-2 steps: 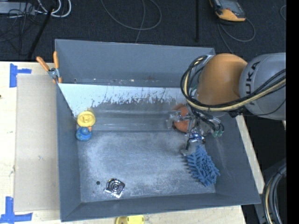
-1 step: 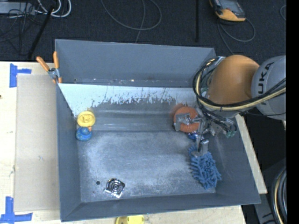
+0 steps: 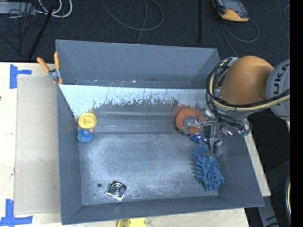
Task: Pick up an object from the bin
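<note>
My gripper (image 3: 214, 141) hangs low at the right side of the bin, just above the top end of a blue shaggy cloth piece (image 3: 207, 170) that lies along the right wall. Right beside the gripper, to its left, sits a round orange thing (image 3: 186, 117) against the back wall. A small blue bit (image 3: 196, 137) shows between the two. The gripper's own body hides whether anything is held.
A yellow and blue toy (image 3: 86, 126) stands at the back left. A crumpled silver thing (image 3: 115, 189) lies near the front left corner. The arm with its orange cover reaches in over the right rim.
</note>
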Controlling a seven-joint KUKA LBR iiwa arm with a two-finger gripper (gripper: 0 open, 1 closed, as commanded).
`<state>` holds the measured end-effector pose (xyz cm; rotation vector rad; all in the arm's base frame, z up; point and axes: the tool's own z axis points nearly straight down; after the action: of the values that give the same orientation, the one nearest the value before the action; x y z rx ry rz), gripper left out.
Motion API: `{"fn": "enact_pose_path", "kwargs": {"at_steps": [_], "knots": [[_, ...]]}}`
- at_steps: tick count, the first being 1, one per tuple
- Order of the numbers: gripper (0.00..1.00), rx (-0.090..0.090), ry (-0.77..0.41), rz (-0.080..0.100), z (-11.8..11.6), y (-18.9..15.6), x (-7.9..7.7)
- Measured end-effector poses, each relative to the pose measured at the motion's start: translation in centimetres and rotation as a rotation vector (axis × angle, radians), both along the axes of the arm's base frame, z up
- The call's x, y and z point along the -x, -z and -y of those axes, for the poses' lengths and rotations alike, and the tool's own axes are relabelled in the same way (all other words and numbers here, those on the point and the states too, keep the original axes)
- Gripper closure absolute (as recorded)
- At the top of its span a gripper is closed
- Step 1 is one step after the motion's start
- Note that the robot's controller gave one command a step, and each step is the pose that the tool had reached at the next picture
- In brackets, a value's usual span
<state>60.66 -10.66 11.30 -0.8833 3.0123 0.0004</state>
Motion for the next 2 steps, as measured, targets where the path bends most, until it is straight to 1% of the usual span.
{"fn": "enact_pose_path", "kwargs": {"at_steps": [1,2], "knots": [[0.0,-0.003,-0.512,0.0,2.3,2.9,-0.2],[1.0,-0.016,-0.807,0.018,3.3,3.8,1.1]]}}
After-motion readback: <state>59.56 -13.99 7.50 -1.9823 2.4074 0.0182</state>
